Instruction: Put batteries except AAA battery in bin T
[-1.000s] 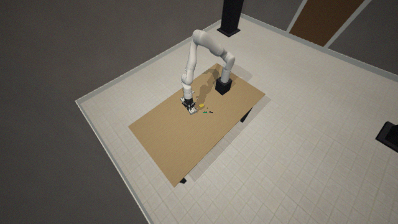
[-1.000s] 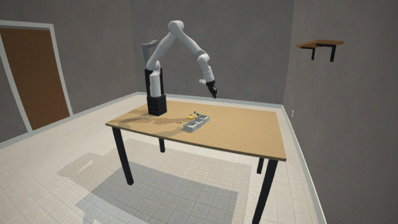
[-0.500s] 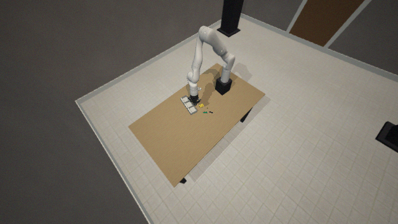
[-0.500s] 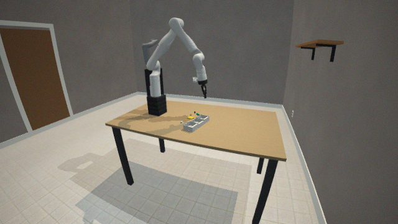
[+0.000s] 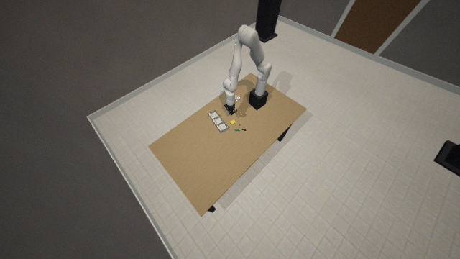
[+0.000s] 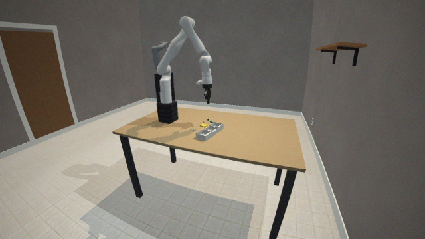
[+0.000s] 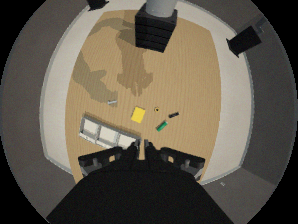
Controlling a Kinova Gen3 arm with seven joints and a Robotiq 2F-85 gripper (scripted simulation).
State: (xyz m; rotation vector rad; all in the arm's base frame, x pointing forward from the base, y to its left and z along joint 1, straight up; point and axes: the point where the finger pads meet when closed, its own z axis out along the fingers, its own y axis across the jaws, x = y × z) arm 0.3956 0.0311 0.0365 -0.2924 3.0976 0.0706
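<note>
Overhead, closed empty tool (image 6: 207,100) above grey three-celled bins (image 6: 209,131), wooden table (image 6: 259,139).

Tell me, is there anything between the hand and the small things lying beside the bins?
Nothing visible stands in the way. The hand hangs shut and holds nothing, high above the table. Below it lie a yellow block, a green piece and a dark piece, all beside the bins.
</note>
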